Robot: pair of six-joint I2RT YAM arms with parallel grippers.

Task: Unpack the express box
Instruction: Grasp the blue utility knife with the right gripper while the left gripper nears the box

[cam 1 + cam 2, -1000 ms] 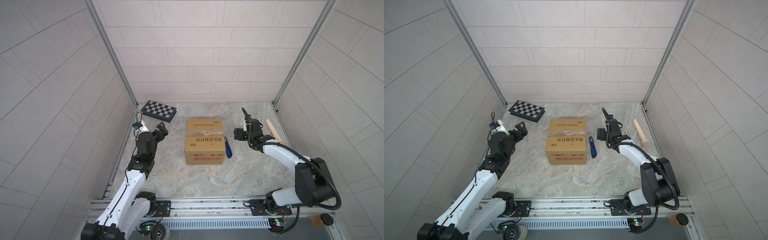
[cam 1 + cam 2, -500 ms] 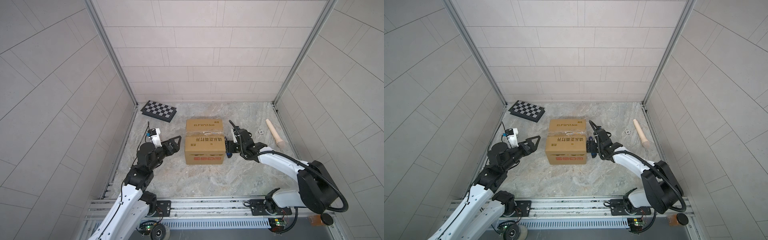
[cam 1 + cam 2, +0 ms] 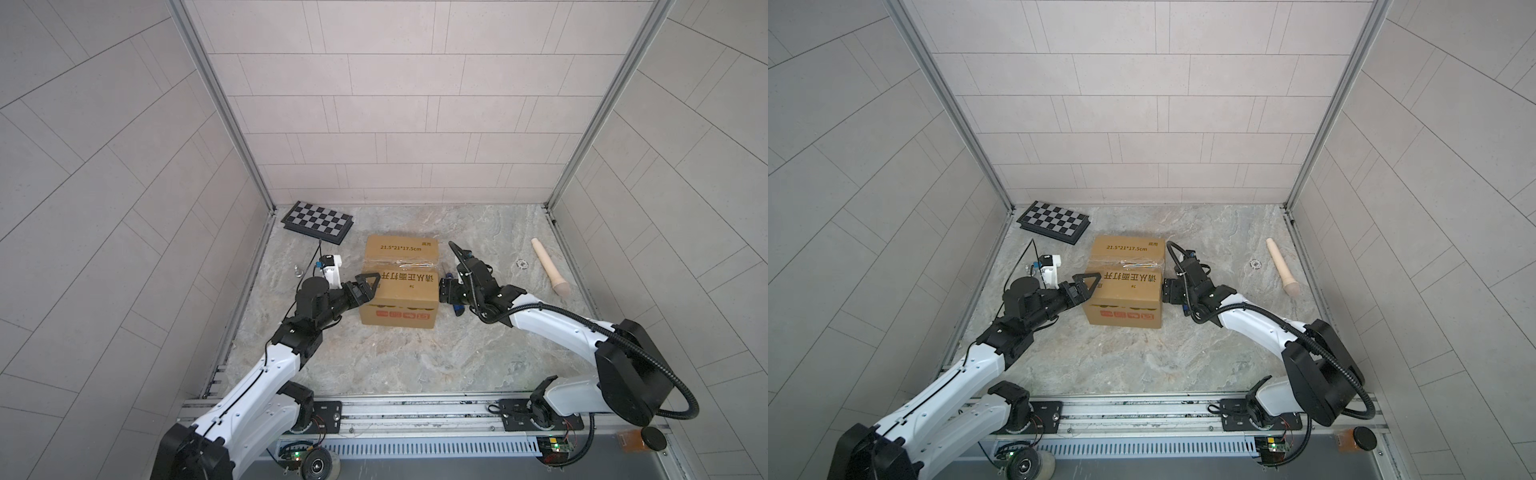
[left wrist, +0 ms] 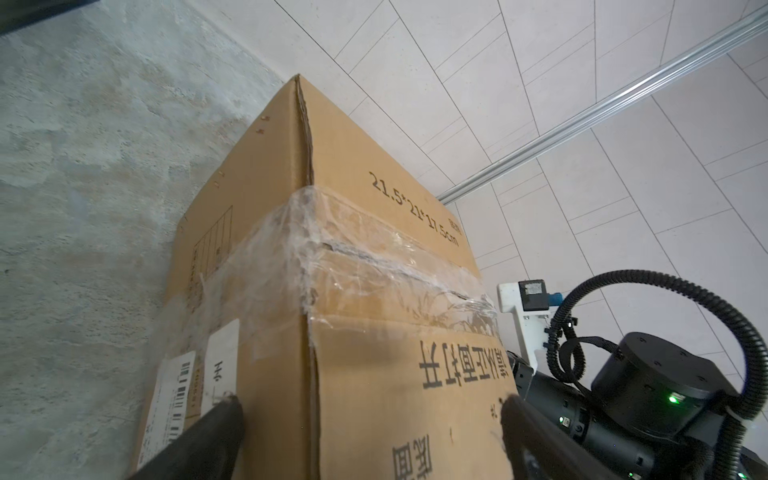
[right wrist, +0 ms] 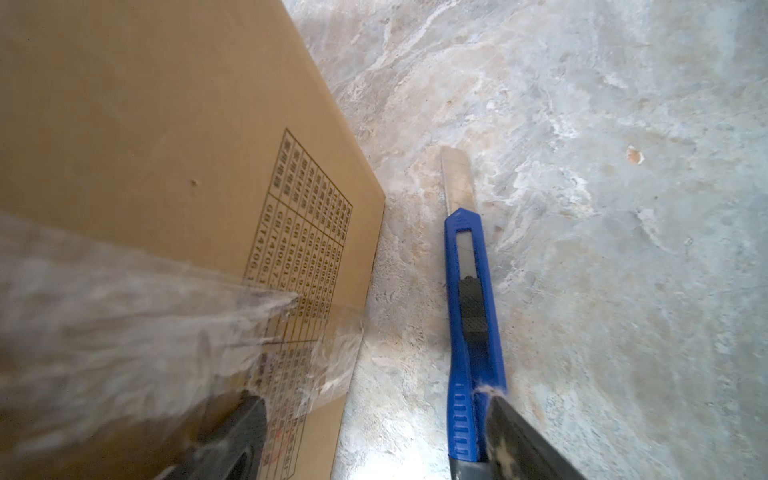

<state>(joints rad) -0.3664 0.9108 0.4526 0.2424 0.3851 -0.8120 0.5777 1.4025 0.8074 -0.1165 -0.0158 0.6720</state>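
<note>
The express box sits mid-floor, a little left of where it was a second ago. It's shut, with clear tape wrinkled across its seam. What's also new is the arms: both were hanging back and now they've closed in on it from either side.

The left gripper is spread wide and empty, straddling a top edge. The right gripper is spread wide and empty too, with one finger at the box's side. Its other finger is over the tail of a blue utility knife, which lies just beside the box with the blade out.

So it's probably setup for cutting, and nothing's unpacked yet. Can't tell if any finger actually touches cardboard, or whether the right one wants the knife or the box. In both top views that gripper hides most of the knife, and the box's contents are anyone's guess.
</note>
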